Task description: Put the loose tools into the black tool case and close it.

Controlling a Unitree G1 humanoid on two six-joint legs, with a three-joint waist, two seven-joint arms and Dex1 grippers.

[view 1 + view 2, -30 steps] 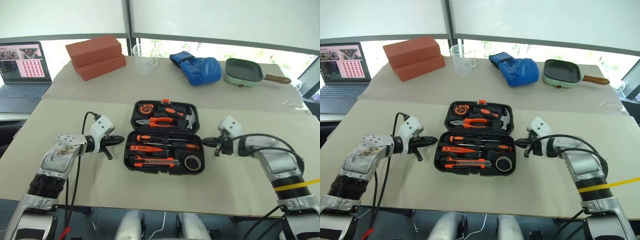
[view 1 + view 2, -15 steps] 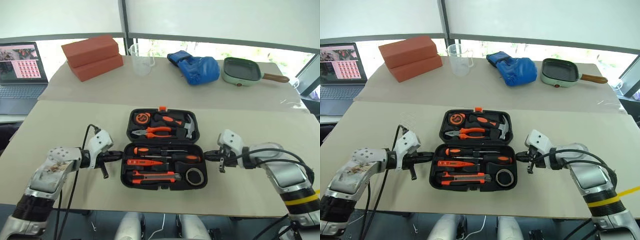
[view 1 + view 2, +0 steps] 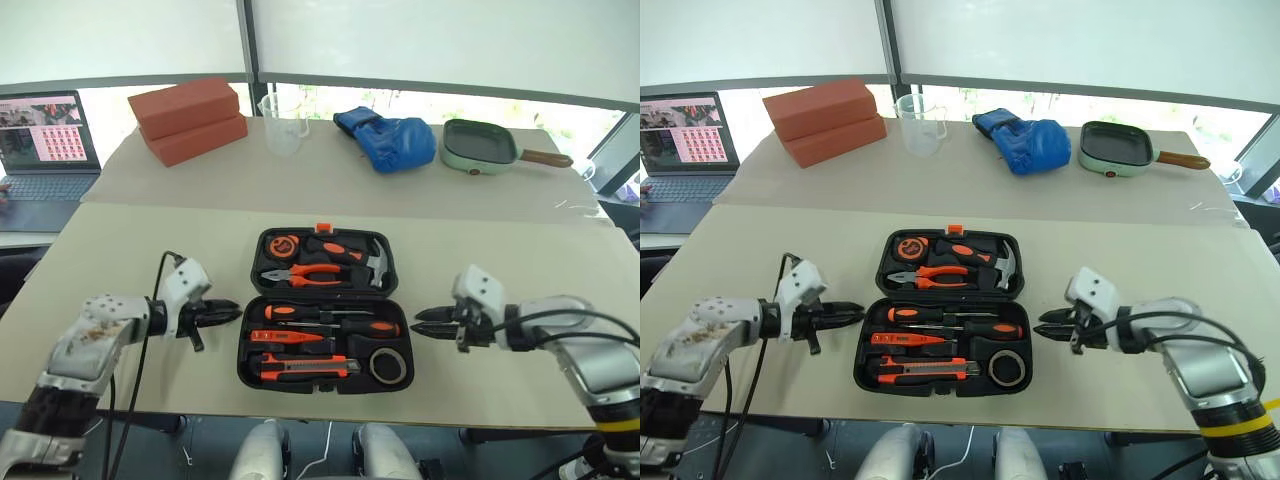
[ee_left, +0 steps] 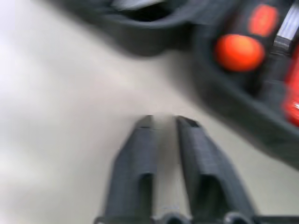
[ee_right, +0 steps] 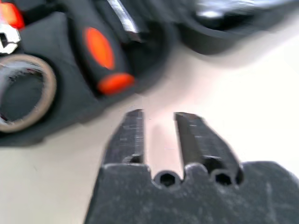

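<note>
- Both grippers have drawn back from the case since a second ago; then their fingertips sat close against its two ends with fingers pressed together, and now each stands clear of it over bare table, fingers parted
- left gripper (image 3: 228,315) points toward the case's left end, near it but not touching; its two black fingers (image 4: 135,158) show a narrow gap in the left wrist view and hold nothing
- right gripper (image 3: 425,320) points toward the case's right end, likewise apart from it; its fingers (image 5: 130,135) stand a little apart in the right wrist view, empty
- black tool case (image 3: 322,357) lies open in the middle of the near table (image 3: 120,250), lid half farther away, orange latch (image 3: 323,229) at the far edge
- near half holds two screwdrivers (image 3: 330,312), a slim tester pen (image 3: 290,337), a utility knife (image 3: 305,370) and a tape roll (image 3: 386,365) at its right corner, all seated in slots
- lid half carries pliers (image 3: 310,272), a hammer (image 3: 372,258) and a tape measure (image 3: 292,244)
- on the far table: two red bricks (image 3: 188,118) stacked, a clear beaker (image 3: 284,122), a blue glove (image 3: 390,136), a green pan (image 3: 482,144); a laptop (image 3: 42,145) sits off to the left
</note>
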